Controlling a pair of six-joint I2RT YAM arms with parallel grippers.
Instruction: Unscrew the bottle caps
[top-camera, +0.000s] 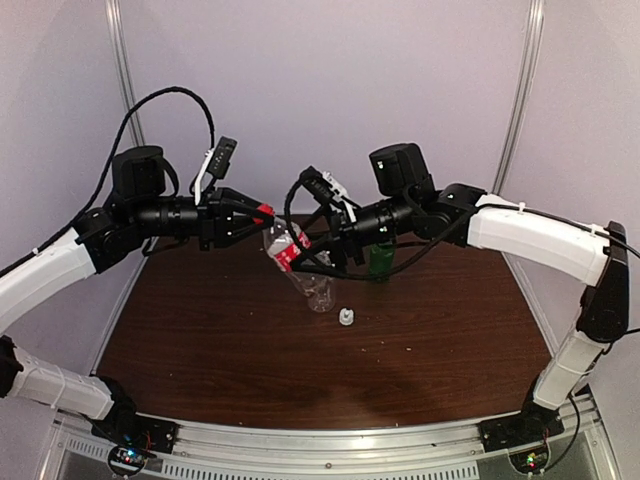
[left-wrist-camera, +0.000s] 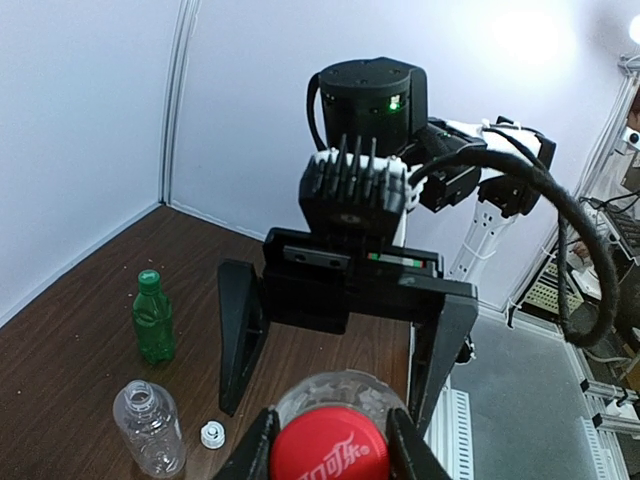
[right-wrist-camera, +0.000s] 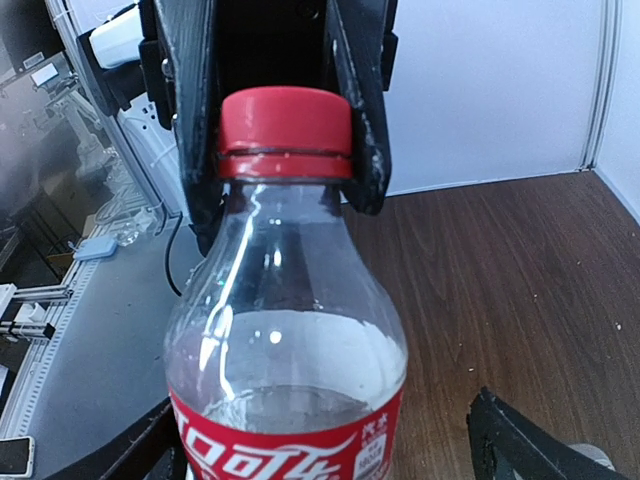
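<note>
The red-label bottle (top-camera: 287, 245) hangs tilted in the air between both arms. My left gripper (top-camera: 262, 213) is shut on its red cap (left-wrist-camera: 330, 452), with one finger (left-wrist-camera: 250, 450) on each side; the cap also shows in the right wrist view (right-wrist-camera: 285, 120). My right gripper (top-camera: 312, 250) is open around the bottle's lower body (right-wrist-camera: 290, 400), not gripping it. The green bottle (left-wrist-camera: 153, 325) stands upright with its green cap (left-wrist-camera: 148, 277) on. The clear unlabelled bottle (left-wrist-camera: 150, 430) stands open. The white cap (left-wrist-camera: 211, 434) lies beside it on the table.
The brown table (top-camera: 200, 340) is bounded by white walls behind and at the sides. The green bottle (top-camera: 380, 262) stands just behind my right forearm. The clear bottle (top-camera: 318, 290) and white cap (top-camera: 346, 318) sit just below the held bottle.
</note>
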